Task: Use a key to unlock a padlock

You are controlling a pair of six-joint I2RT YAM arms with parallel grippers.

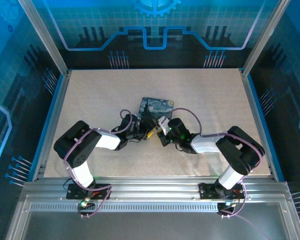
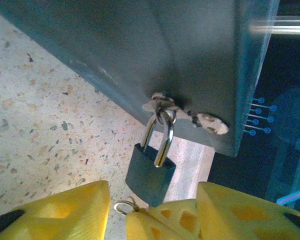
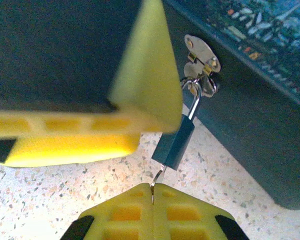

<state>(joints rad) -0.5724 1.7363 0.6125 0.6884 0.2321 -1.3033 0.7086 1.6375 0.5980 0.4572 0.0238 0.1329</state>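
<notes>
The small dark padlock [image 2: 150, 172] hangs by its metal loop from the hasp [image 2: 162, 106] on the side of the starry-night tin [image 1: 156, 106]. My left gripper [image 2: 154, 194] stands open, one yellow finger [image 2: 60, 215] on each side of the lock body and apart from it. My right gripper [image 3: 152, 189] is shut on the key [image 3: 159, 176], whose tip enters the bottom of the padlock [image 3: 174, 142]. The key's ring [image 2: 122, 206] shows beside the right fingers [image 2: 165, 222]. I cannot tell whether the loop's right leg is latched.
The tin's dark side wall [image 3: 250, 130] rises right behind the lock. Speckled tabletop [image 2: 40, 130] lies below. Both arms meet at the tin's near side [image 1: 152, 131], with the left finger [image 3: 140, 75] crowding the lock from above.
</notes>
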